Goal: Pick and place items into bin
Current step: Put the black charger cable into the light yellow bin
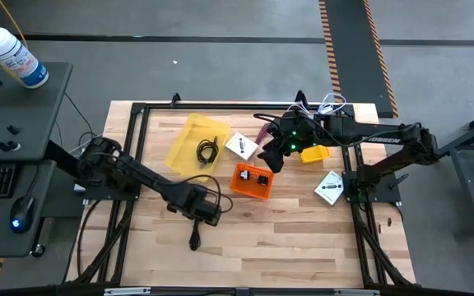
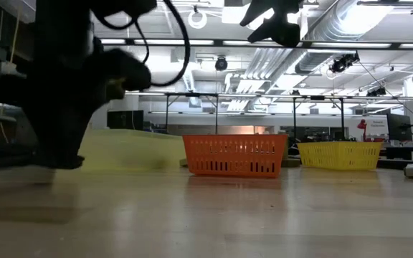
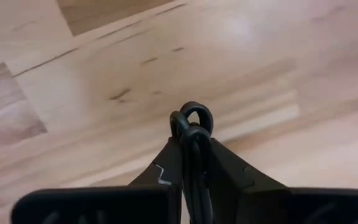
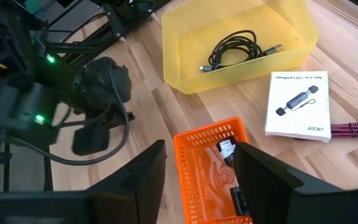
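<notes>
Left wrist view: left gripper (image 3: 191, 146) jaws pinch a black cable (image 3: 193, 124) between them above the table (image 3: 278, 68).

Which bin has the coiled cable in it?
The big yellow bin at the back left: a black coiled cable lies inside. The orange basket holds small dark items, and the small yellow bin shows none.

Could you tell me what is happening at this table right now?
The left gripper is shut on a short black cable above bare wood at the table's front. The right gripper hangs open over the orange basket, which already holds small items. Another coiled cable lies in the yellow bin; white cards remain on the table.
</notes>
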You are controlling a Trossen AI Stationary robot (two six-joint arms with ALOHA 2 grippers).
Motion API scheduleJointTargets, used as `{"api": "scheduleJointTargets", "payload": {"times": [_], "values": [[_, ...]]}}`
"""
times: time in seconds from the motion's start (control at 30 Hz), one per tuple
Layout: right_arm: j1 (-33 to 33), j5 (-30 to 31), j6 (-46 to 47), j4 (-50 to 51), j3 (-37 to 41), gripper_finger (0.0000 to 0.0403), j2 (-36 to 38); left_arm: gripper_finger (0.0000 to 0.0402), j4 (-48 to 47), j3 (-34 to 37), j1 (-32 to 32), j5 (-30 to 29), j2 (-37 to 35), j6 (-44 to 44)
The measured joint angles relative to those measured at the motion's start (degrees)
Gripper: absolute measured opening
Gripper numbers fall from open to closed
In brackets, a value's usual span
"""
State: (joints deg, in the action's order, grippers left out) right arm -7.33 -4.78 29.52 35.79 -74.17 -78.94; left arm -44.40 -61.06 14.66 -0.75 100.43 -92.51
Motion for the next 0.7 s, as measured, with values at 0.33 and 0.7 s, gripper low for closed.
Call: {"api": "scheduleJointTargets", "payload": {"times": [0.33,0.7], "values": [[-0.01,0.15,0.0,0.34,0.0,0.0167,0.0,0.0019,1.53,-0.04,-0.02,-5.48,-11.79,2.5],[-0.01,0.36,0.0,0.17,0.05,0.0164,0.0,0.0012,-4.87,-0.07,-3.35,-31.85,-29.55,5.72]]}}
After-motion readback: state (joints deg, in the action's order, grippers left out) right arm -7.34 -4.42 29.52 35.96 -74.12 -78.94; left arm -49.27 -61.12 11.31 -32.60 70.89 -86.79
